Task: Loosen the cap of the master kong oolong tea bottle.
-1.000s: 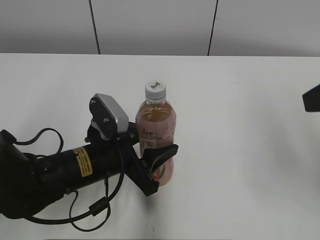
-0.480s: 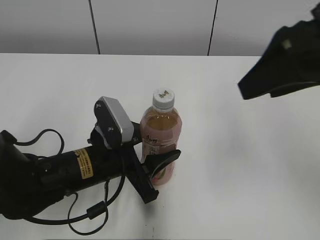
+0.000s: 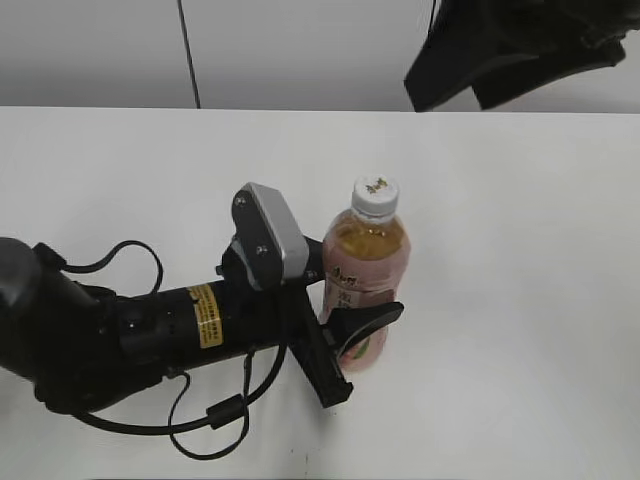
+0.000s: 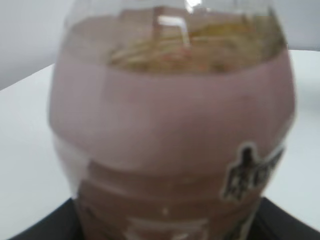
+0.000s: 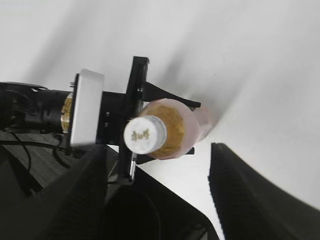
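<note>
White ribbed plastic cap (image 5: 145, 135) tops the slim amber-tea bottle (image 3: 362, 290) clamped upright on the table by the left gripper (image 3: 345, 345); the wide-open right gripper (image 5: 157, 195) should centre squarely over it before closing.

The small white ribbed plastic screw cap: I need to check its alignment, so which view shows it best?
The right wrist view: the small white ribbed plastic screw cap faces the lens, mark visible. The exterior view shows it small and oblique; the left wrist view misses it.
</note>
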